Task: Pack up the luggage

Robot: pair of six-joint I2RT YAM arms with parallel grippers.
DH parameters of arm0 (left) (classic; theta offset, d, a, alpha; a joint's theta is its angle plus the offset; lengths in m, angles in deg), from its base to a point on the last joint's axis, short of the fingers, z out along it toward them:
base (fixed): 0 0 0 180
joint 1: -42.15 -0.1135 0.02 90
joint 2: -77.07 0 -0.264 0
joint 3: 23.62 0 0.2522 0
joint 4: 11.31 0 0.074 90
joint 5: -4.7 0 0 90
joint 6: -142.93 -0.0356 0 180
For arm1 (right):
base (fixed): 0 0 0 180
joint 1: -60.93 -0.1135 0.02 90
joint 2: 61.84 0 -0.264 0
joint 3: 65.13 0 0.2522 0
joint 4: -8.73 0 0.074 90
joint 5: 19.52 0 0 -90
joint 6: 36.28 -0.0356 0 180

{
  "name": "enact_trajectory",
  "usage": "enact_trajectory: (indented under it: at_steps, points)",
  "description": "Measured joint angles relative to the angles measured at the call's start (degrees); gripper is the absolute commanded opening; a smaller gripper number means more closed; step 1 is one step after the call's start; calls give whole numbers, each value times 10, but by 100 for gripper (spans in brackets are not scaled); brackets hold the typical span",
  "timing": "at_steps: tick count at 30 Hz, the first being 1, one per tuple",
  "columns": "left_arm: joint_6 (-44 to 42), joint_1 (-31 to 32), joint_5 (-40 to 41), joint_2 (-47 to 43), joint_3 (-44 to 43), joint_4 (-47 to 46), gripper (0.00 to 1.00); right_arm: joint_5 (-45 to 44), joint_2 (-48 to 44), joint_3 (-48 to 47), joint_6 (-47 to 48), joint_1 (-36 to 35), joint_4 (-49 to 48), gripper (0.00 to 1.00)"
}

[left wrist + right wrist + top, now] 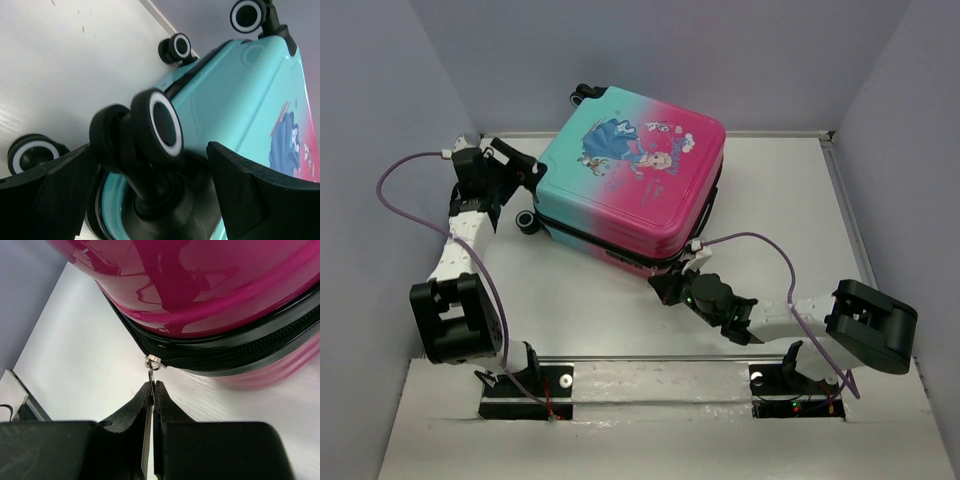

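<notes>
The luggage (630,185) lies flat mid-tabletop (780,200); the right pincer (152,390), clamped on the zipper pull (151,371) at its near pink corner, points left and slightly toward the back, while the left pincer (150,160) gapes around 1 wheel (162,125).

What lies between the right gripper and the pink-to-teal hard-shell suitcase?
Only the thin metal zipper pull, pinched by the right gripper, joined to the suitcase; right wrist view.

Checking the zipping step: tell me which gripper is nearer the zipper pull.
Right. The right gripper is shut on the zipper pull at the luggage's pink end; the left gripper is open around a wheel at the teal end.
</notes>
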Motion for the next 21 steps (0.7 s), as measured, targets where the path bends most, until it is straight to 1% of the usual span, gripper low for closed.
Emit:
enact_trajectory:
  at_steps: [7,10,11,13,17,18,20,21]
  points:
    - [42,-7,-2,62,-26,-50,99,5,-15,0,1,0,16,7]
    - [66,-7,-5,79,-26,-77,96,5,-16,0,2,0,19,7]
    - [73,-7,-7,83,-26,-86,92,5,-16,0,2,0,19,7]
    - [88,-7,-12,90,-26,-103,88,6,-16,0,2,0,19,7]
    - [114,-7,-24,92,-12,-141,67,7,-16,0,2,0,19,7]
    - [118,-7,-26,92,-7,-147,59,7,-15,0,3,0,19,7]
    - [129,-9,-29,91,7,-165,52,8,-13,-3,5,0,20,7]
    - [133,-9,-30,89,12,-174,42,10,-12,-5,7,0,21,7]
